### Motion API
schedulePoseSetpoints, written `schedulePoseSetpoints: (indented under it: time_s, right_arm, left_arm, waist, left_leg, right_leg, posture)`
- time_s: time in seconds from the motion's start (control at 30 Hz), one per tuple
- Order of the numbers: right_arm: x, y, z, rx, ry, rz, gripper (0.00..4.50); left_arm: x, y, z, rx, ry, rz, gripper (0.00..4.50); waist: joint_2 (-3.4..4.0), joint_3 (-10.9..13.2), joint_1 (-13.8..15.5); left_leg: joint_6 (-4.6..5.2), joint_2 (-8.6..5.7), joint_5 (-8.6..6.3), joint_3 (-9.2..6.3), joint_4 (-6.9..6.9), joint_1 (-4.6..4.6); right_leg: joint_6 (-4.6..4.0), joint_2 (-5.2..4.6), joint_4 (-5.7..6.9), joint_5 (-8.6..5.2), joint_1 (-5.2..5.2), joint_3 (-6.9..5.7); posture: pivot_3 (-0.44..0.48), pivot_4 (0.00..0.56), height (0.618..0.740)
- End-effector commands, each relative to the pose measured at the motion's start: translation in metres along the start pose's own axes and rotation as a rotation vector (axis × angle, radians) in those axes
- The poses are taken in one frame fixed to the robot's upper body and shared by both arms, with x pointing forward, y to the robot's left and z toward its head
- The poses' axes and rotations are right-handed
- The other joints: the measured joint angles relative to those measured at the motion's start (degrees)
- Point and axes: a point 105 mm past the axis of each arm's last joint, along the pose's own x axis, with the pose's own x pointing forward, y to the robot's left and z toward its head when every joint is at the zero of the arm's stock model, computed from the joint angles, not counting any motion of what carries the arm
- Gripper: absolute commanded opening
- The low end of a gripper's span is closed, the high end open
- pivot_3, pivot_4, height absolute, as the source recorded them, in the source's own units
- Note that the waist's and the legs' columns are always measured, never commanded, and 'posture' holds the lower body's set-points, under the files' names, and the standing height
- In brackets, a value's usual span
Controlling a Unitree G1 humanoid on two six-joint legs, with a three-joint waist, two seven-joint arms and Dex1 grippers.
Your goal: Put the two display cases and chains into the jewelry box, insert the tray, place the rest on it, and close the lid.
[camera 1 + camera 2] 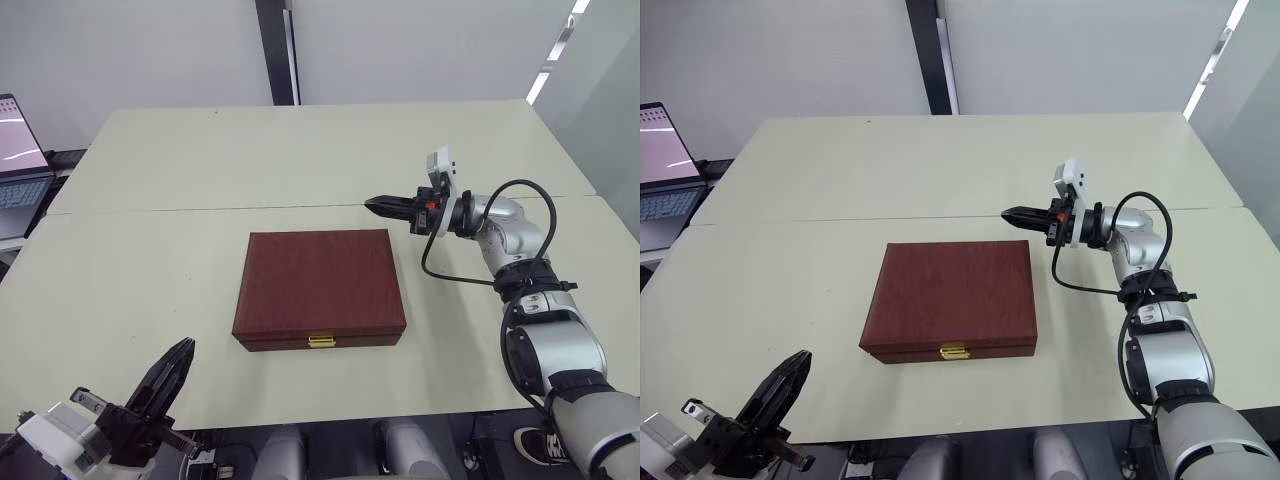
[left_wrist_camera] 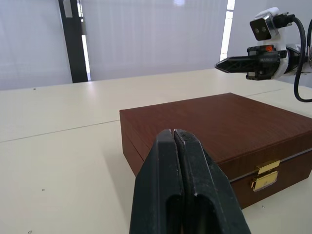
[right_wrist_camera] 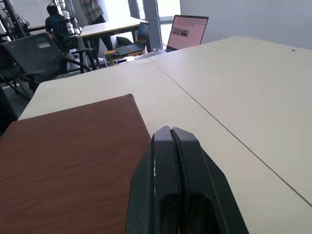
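Note:
The jewelry box (image 1: 320, 288) rests in the middle of the cream table, its reddish-brown lid (image 1: 950, 292) down and the gold clasp (image 1: 321, 341) facing the table's near edge. My right gripper (image 1: 373, 203) hovers shut just past the box's far right corner, pointing left, with nothing held. Low at the near left, off the table's front edge, my left gripper (image 1: 186, 349) is shut and empty, aimed toward the box (image 2: 219, 131). The display cases, chains and tray are out of view.
A seam (image 1: 200, 210) runs across the table behind the box. An open laptop (image 1: 20, 160) stands on another table at the far left. In the right wrist view, chairs and a person (image 3: 56, 24) appear in the distance.

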Motion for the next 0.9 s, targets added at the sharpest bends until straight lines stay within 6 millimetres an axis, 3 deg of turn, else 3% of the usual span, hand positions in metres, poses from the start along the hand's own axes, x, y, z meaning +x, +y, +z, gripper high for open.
schedulePoseSetpoints:
  time_s: [0.03,0.17,0.4,0.57,0.67,0.9]
  right_arm:
    - [-0.010,-0.006,0.010,-0.069,-0.021,-0.052,0.03]
    - [-0.024,-0.006,-0.002,-0.079,-0.003,-0.103,0.03]
    - [-0.063,0.006,-0.022,-0.073,0.031,-0.210,0.03]
    - [-0.090,0.019,-0.035,-0.054,0.052,-0.286,0.00]
    - [-0.118,0.027,-0.054,-0.038,0.111,-0.356,0.00]
    - [-0.162,0.034,-0.071,-0.007,0.200,-0.467,0.00]
  left_arm:
    - [0.003,0.009,0.001,0.011,0.014,0.015,0.03]
    - [0.014,0.032,-0.011,0.009,0.107,0.042,0.03]
    - [0.040,0.067,-0.015,0.060,0.154,0.124,0.03]
    - [0.052,0.095,-0.024,0.015,0.184,0.109,1.46]
    - [0.063,0.121,-0.029,0.034,0.222,0.087,2.39]
    - [0.062,0.158,-0.043,0.037,0.348,0.019,4.45]
  waist:
    - [0.00,0.0,0.0]
    - [0.00,0.0,0.5]
    - [0.00,0.0,0.7]
    - [0.02,0.0,0.7]
    - [0.00,0.0,1.3]
    - [0.02,0.0,0.9]
  left_leg:
    - [0.00,0.00,0.00,-0.01,0.00,0.00]
    - [0.00,-0.01,0.00,-0.07,0.02,0.01]
    - [-0.01,-0.05,0.00,-0.06,0.04,0.01]
    - [-0.01,0.00,0.01,-0.10,0.02,0.06]
    - [-0.01,0.00,0.01,-0.12,0.03,0.05]
    - [-0.01,-0.03,0.01,-0.03,0.03,0.06]
  right_leg:
    - [0.00,0.00,0.00,0.00,0.00,0.00]
    - [0.00,0.00,0.01,0.00,0.05,-0.06]
    - [0.02,-0.06,0.05,0.01,0.04,-0.04]
    - [0.01,0.02,0.09,0.01,0.06,-0.08]
    - [0.01,0.04,0.09,0.01,0.07,-0.12]
    - [0.01,-0.01,0.09,0.01,0.04,-0.06]
  posture:
    - [0.000,0.150,0.740]
    - [0.000,0.150,0.740]
    - [0.000,0.150,0.740]
    - [0.000,0.150,0.740]
    - [0.000,0.150,0.740]
    - [0.000,0.150,0.740]
